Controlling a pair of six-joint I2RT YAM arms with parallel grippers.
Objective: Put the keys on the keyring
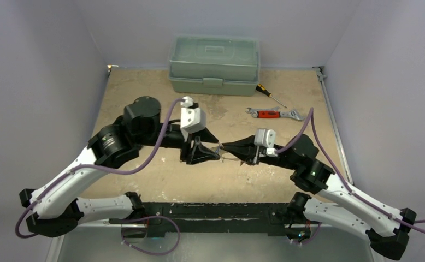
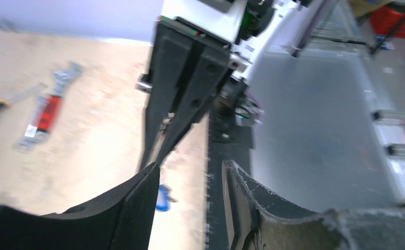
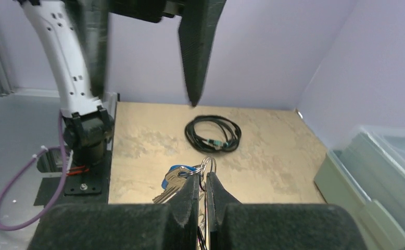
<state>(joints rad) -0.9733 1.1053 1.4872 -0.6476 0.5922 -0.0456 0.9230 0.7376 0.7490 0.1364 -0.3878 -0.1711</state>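
- Near the middle of the table (image 1: 145, 183), pinches the keyring (image 3: 207, 158) in the right gripper (image 3: 203, 176), jaws clenched on the wire loop.
- Carries keys (image 3: 172, 182) on that ring, one with a blue tag, bunched just beside the fingertips.
- Holds the left gripper (image 2: 190, 166) close by, facing the right one, jaws released and grasping nothing.
- Shows a black cable (image 3: 213, 134) coiled toward the left edge, a wrench (image 1: 273, 113) and screwdriver (image 1: 269, 95) near the right edge, a green toolbox (image 1: 214, 64) at the far edge.
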